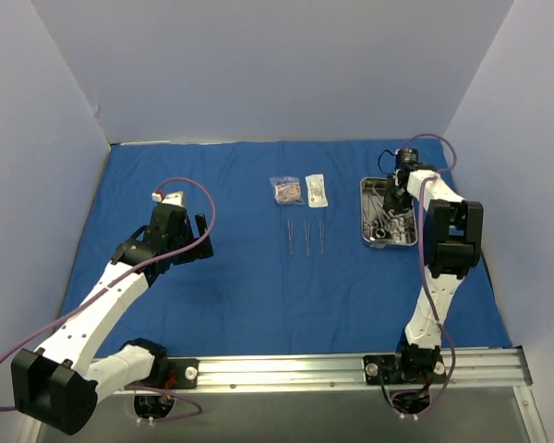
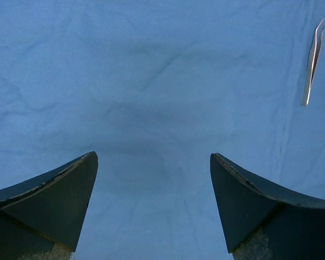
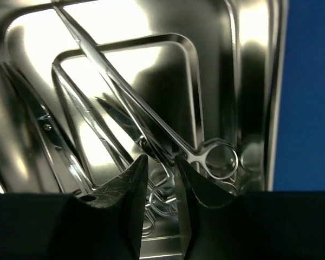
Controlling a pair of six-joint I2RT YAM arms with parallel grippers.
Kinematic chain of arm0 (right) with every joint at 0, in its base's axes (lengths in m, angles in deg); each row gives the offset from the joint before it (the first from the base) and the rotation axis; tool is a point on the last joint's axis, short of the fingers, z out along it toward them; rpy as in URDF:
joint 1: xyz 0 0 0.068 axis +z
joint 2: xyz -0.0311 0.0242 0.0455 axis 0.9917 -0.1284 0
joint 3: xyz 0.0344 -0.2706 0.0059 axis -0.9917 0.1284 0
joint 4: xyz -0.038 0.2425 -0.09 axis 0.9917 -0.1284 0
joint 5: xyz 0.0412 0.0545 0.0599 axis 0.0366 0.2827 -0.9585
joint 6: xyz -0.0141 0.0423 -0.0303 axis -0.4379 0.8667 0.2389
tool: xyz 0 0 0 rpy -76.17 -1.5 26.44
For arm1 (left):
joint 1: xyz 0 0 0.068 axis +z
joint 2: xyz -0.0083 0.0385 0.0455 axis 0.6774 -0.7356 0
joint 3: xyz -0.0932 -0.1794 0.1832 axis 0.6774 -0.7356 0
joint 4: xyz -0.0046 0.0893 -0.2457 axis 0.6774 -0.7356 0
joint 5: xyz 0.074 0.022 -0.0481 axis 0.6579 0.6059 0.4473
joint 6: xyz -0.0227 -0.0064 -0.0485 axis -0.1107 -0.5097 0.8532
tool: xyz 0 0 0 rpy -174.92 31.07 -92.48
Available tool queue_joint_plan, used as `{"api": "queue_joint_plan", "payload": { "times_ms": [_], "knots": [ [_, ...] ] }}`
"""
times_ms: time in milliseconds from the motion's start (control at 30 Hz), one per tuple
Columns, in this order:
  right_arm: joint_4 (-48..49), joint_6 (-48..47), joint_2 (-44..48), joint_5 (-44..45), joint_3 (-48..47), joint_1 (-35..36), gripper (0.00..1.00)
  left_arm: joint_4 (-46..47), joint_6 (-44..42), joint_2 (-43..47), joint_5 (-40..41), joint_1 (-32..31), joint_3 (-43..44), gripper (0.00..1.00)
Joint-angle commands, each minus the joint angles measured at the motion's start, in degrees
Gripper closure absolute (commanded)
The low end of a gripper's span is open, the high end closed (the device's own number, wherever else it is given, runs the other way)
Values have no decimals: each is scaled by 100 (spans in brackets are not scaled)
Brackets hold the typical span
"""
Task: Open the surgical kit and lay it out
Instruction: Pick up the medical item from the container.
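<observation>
Left hand point(image 2: 154, 160), at 9 o'clock over the cloth point(image 1: 240, 295), gapes wide, empty. Right hand point(image 3: 161, 162), in the tray point(image 3: 254, 65) at 3 o'clock, stands narrowly parted around scissors point(image 3: 124, 92); grip unclear.

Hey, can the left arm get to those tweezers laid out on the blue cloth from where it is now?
Probably yes. The tweezers lie flat on the open blue cloth, off to the right of the left arm, whose jaws stand wide open. Nothing lies between them.
</observation>
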Motion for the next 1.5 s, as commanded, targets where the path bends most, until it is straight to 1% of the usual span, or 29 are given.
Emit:
{"api": "queue_joint_plan", "payload": {
  "times_ms": [0, 400, 533, 667, 700, 733, 833, 1067, 1300, 1467],
  "knots": [
    [-284, -396, -57, -361, -372, 6, 78, 223, -89, 87, -62, 49, -13, 6],
    [-319, -660, -382, -511, -354, -135, 77, 196, -98, 166, -44, 40, -57, 6],
    [-381, -722, -496, -625, -328, -144, 79, 214, -89, 149, -62, 49, -75, 6],
    [-372, -722, -532, -748, -302, -153, 86, 214, -89, 149, -71, 49, -75, 6],
    [-372, -722, -523, -739, -310, -161, 89, 205, -89, 166, -62, 49, -66, 6],
    [-372, -722, -514, -748, -319, -170, 93, 196, -89, 166, -62, 49, -75, 6],
    [-442, -739, -435, -722, -398, -170, 99, 179, -89, 193, -44, 40, -75, 6],
    [-566, -731, -13, -669, -583, -153, 100, 214, -80, 149, -79, 49, -75, 6],
    [-399, -652, 373, -765, -337, -144, 100, 258, -63, 87, -123, 40, -49, 6],
    [-311, -546, 374, -836, -258, -109, 100, 267, -54, 52, -150, 40, -40, 6]
  ]
}}
